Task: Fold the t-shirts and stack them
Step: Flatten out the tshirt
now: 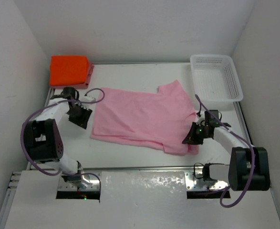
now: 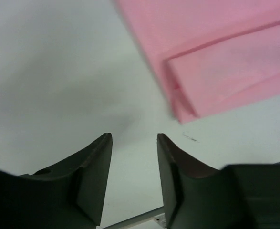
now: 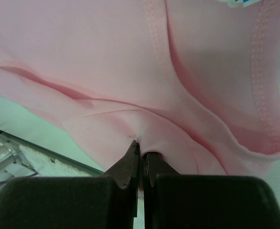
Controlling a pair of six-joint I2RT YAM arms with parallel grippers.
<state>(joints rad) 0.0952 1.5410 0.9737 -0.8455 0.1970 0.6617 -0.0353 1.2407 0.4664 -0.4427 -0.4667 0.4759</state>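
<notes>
Overhead, the pink shirt (image 1: 140, 114) lies on the table (image 1: 130, 155); wrist views alone show the right gripper (image 3: 140, 150) pinching its edge, the left gripper (image 2: 134, 138) parted, empty.

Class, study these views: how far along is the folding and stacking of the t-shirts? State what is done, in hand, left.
Done: the orange t-shirt lies folded in the far left corner. In hand: the light pink t-shirt is spread mid-table, partly folded; the right gripper pinches its near right edge, the left gripper is open beside it, empty. Left: finish folding it and stack it.
</notes>
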